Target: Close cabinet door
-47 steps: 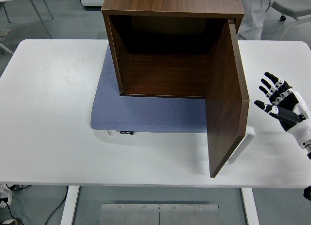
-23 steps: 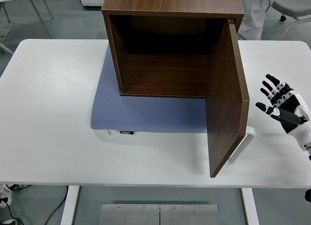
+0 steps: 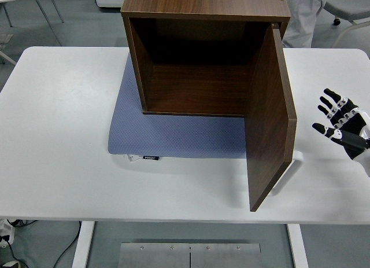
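A dark brown wooden cabinet [image 3: 202, 54] stands on a blue-grey mat [image 3: 173, 135] at the back middle of the white table. Its inside is empty. Its door [image 3: 269, 123] is hinged on the right side and stands wide open, swung out toward the table's near edge. A white handle [image 3: 291, 169] shows on the door's outer face. My right hand [image 3: 341, 123] is at the right edge, to the right of the door and apart from it, fingers spread and empty. My left arm is out of view.
The white table [image 3: 58, 152] has bare room to the left and front of the mat. A person's white trousers [image 3: 300, 13] show behind the cabinet at the top right. A chair [image 3: 23, 7] stands at the top left.
My right hand has drawn back to the right, away from the door, toward the picture's edge. The door has not moved.
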Motion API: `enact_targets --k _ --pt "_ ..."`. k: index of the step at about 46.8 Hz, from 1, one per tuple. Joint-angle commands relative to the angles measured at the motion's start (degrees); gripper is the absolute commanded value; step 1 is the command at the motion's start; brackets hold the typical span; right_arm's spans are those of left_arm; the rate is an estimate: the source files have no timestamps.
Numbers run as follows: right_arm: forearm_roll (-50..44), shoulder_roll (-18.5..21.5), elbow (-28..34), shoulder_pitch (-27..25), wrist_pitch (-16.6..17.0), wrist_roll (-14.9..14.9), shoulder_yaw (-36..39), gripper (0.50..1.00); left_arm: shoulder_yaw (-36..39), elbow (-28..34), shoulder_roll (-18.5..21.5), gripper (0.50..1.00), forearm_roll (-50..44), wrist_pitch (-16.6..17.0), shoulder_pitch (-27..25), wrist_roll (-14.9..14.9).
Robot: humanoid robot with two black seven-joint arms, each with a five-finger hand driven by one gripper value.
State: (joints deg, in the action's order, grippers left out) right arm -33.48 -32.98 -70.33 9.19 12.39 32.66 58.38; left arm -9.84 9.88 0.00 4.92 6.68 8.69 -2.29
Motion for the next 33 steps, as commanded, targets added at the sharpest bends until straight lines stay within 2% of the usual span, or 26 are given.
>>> enact_targets --k 1,22,33 --pt "0.0 -1.3 -1.1 -0.5 0.7 0.0 0.1 1.000 0.0 0.0 0.0 1.000 0.0 0.0 0.0 0.0" --pt "-0.1 -6.7 -10.3 -4.1 1.1 2.3 0.3 1.000 0.0 0.1 0.0 1.000 0.0 0.0 0.0 0.0" --pt "-0.2 -7.6 -11.8 -5.8 1.1 2.3 0.3 1.000 0.0 0.0 0.0 1.000 0.0 0.0 0.0 0.0"
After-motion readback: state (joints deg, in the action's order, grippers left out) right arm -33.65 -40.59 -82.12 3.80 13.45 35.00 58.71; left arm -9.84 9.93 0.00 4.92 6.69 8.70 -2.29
